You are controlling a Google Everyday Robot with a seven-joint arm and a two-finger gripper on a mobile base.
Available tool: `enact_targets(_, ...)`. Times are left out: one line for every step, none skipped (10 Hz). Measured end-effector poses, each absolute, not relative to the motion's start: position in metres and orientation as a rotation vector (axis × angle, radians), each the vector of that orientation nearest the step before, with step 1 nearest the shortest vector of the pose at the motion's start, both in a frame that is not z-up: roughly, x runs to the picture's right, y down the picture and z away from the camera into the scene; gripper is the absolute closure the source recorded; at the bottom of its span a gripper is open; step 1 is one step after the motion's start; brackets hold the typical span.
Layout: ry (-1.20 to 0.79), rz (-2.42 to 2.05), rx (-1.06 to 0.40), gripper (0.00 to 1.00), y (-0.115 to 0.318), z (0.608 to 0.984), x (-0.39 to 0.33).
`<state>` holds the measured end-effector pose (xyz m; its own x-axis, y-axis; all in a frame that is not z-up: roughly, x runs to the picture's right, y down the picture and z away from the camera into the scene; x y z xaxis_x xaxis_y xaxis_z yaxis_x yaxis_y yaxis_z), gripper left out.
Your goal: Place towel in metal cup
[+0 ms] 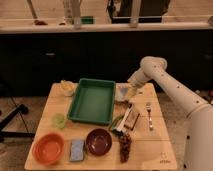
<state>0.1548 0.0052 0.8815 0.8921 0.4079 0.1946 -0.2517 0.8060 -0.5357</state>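
Observation:
My gripper (128, 86) hangs at the far right part of the wooden table (160, 145), just right of the green tray (92, 100). Directly under it sits a pale grey-white object (122, 93). I cannot tell whether this is the towel, the metal cup, or both together. The gripper is well above this object, not touching it. The arm reaches in from the right.
A fork (149, 115) and a snack packet (131, 118) lie right of the tray. At the front are an orange bowl (48, 147), a blue sponge (76, 149), a dark red bowl (98, 141) and grapes (125, 146). A yellow item (66, 87) and a small green cup (59, 120) sit on the left.

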Motion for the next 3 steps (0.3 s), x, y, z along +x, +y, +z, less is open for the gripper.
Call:
enact_targets(-0.314,0.365,-0.516,0.23,0.0043,0.8768,0.1594)
enact_targets(-0.315,0.375,-0.507,0.23,0.0039,0.8720,0.1661)
enact_targets(-0.317,0.380,-0.503,0.23,0.0041,0.8696,0.1690)
